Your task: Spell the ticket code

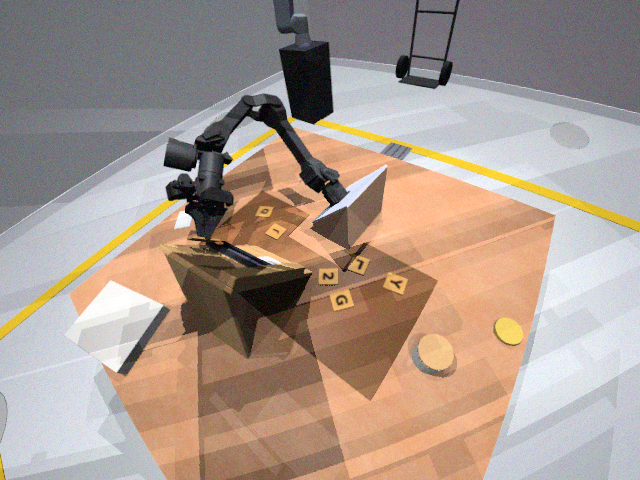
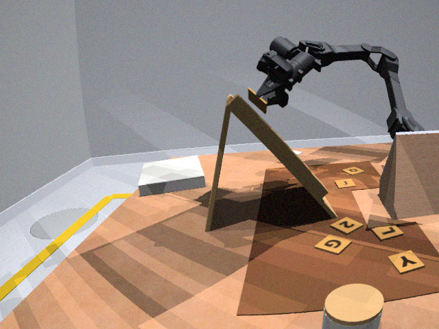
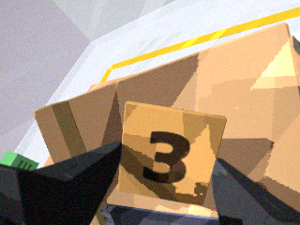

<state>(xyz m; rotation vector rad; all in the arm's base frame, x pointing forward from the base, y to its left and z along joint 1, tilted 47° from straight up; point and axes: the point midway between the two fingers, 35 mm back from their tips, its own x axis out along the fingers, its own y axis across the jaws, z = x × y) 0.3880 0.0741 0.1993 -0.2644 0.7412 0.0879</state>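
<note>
My gripper (image 1: 206,233) (image 2: 265,98) (image 3: 165,189) is shut on a tan letter tile printed "3" (image 2: 257,100) (image 3: 170,156). It holds the tile high in the air, right at the top edge of the slanted wooden board (image 1: 227,291) (image 2: 283,149). The dark letter rail (image 1: 238,254) runs along the board's face. I cannot tell whether the tile touches the rail. Several loose tiles lie on the counter: a round letter (image 1: 264,210) (image 2: 352,171), J (image 1: 276,230) (image 2: 345,183), 2 (image 1: 327,276) (image 2: 346,225), L (image 1: 358,265) (image 2: 387,232), G (image 1: 341,299) (image 2: 333,243), Y (image 1: 395,283) (image 2: 405,261).
A tall wedge block (image 1: 356,206) (image 2: 411,173) stands behind the tiles beside the arm's base. A white flat box (image 1: 116,325) (image 2: 171,175) lies beyond the board. A can with a tan lid (image 1: 435,352) (image 2: 353,304) and a yellow disc (image 1: 508,331) sit near the counter's edge.
</note>
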